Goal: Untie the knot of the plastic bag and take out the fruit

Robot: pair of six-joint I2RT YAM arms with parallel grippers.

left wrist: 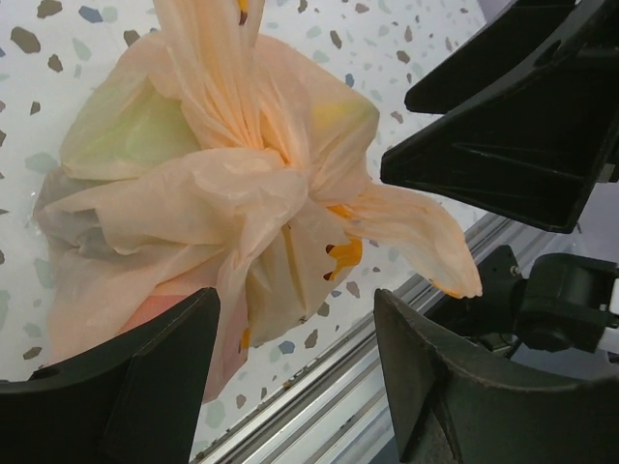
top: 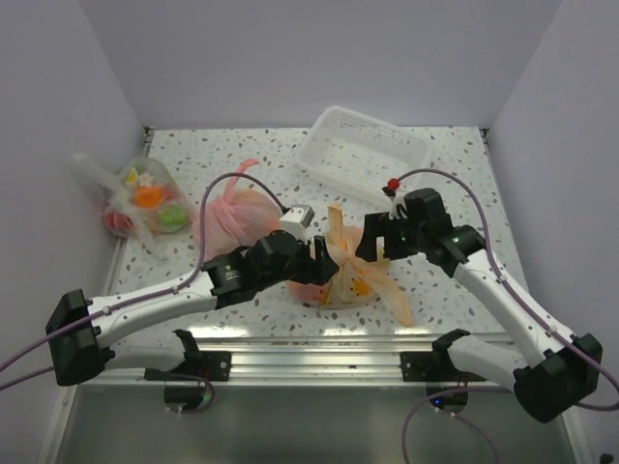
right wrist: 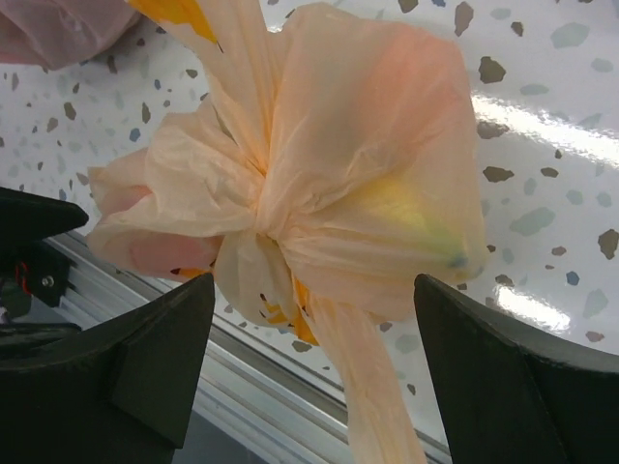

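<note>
The pale peach-orange plastic bag (top: pixel 350 274) lies near the table's front edge between both arms; it also shows in the left wrist view (left wrist: pixel 174 193) and the right wrist view (right wrist: pixel 368 164). Its knot (top: pixel 340 245) is tied, seen close in both wrist views (left wrist: pixel 290 184) (right wrist: pixel 261 208), with one tail pointing to the back and one toward the front right (top: pixel 397 304). The fruit shows only as yellow, green and pink patches through the film (right wrist: pixel 397 208). My left gripper (top: pixel 324 253) is open at the bag's left side (left wrist: pixel 295 387). My right gripper (top: pixel 372 246) is open at its right side (right wrist: pixel 314 377).
A pink tied bag (top: pixel 237 215) lies just behind the left gripper. A clear flower-print bag with fruit (top: pixel 145 203) sits at the far left. A white plastic tray (top: pixel 363 150) stands at the back. The metal rail (top: pixel 319 343) runs along the front edge.
</note>
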